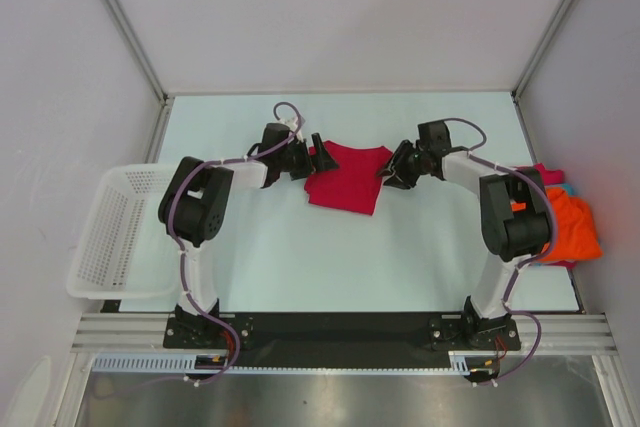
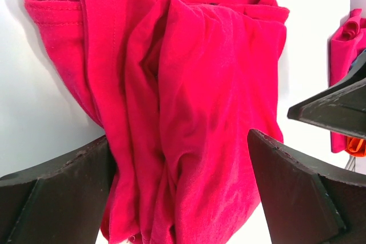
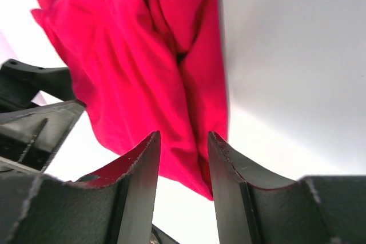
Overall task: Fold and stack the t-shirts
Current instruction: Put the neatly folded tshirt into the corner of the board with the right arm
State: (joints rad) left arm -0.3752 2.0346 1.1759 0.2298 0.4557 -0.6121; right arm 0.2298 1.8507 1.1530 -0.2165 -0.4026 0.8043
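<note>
A crimson red t-shirt lies crumpled and partly folded on the table at mid-back. My left gripper is at its left edge, and in the left wrist view its jaws are wide open with the red cloth between and beyond them. My right gripper is at the shirt's right edge, and in the right wrist view its jaws are narrowly open with the cloth's edge just past the tips. Orange, magenta-pink and teal shirts lie piled at the right.
A white lattice basket hangs off the table's left edge. The shirt pile sits behind my right arm's elbow. The right gripper's finger shows in the left wrist view. Enclosure walls stand close on both sides.
</note>
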